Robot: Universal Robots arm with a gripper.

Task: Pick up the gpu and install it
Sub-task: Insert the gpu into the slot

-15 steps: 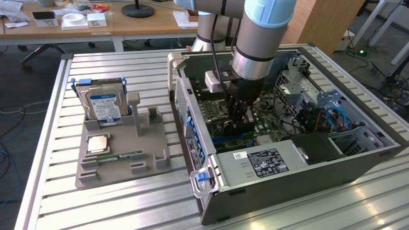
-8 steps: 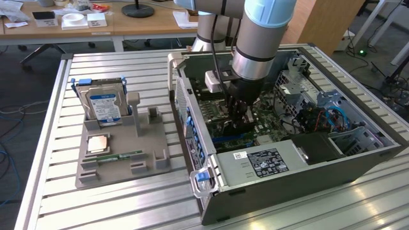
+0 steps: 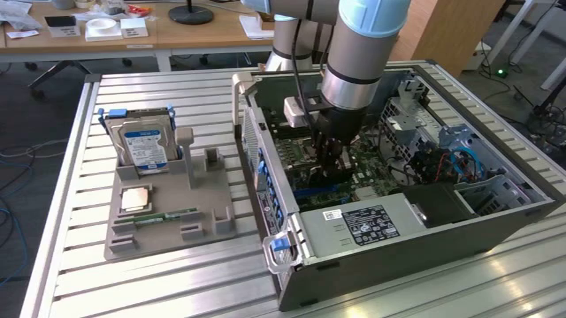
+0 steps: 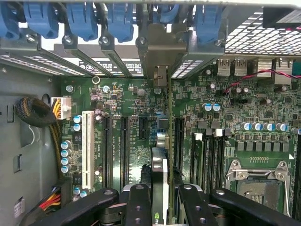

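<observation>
My pincer (image 4: 162, 207) is pinching the graphics card (image 4: 159, 165) just beneath it, so I'd keep it upright (no tilt) over the motherboard (image 4: 131, 108).

A ribbed, silvery metal table (image 3: 177, 281) carries two things side by side: a grey moulded parts holder (image 3: 164, 238) toward the exterior view's left and, just beside it, an open computer case (image 3: 398, 265) lying on its side.
</observation>
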